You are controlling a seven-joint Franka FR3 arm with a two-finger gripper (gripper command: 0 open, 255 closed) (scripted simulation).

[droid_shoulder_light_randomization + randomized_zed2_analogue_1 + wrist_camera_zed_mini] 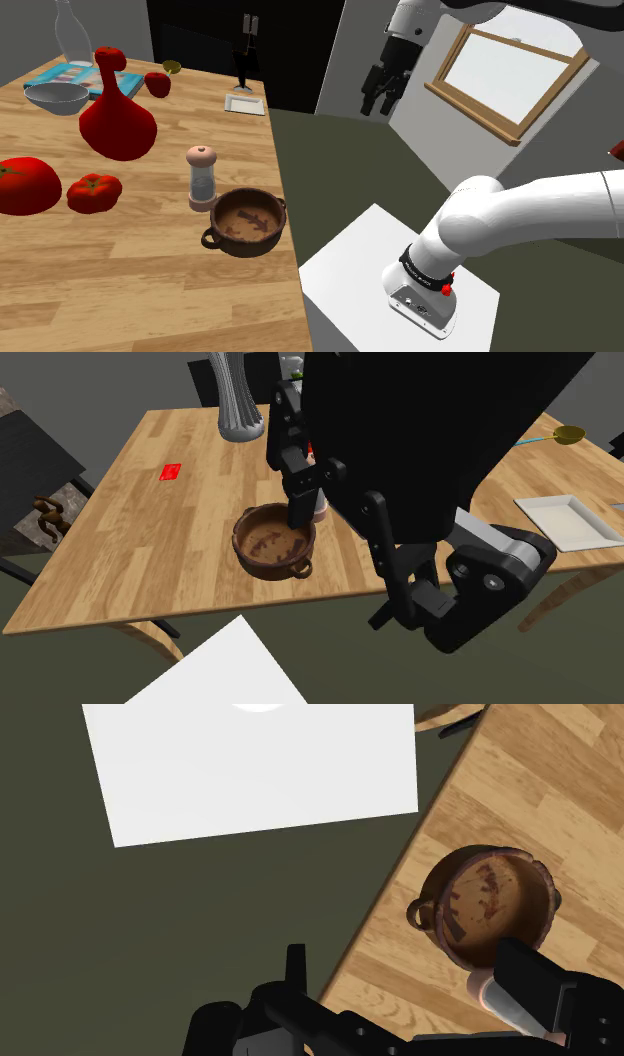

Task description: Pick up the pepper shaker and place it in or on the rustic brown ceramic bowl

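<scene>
Now | claw [376, 105] fingers apart, seemingly empty | clear-bodied pepper shaker [202, 178] upright beside round two-handled brown bowl [246, 222] | wood-plank table [120, 285]

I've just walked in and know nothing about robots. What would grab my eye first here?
Probably the reds: a bulbous red vase and a big tomato on the wooden table, toward the shoulder view's left. Then the white arm on its stand at lower right, its black gripper hanging open high beside the table. Near the table's edge, a brown two-handled bowl sits by a pepper shaker.
</scene>
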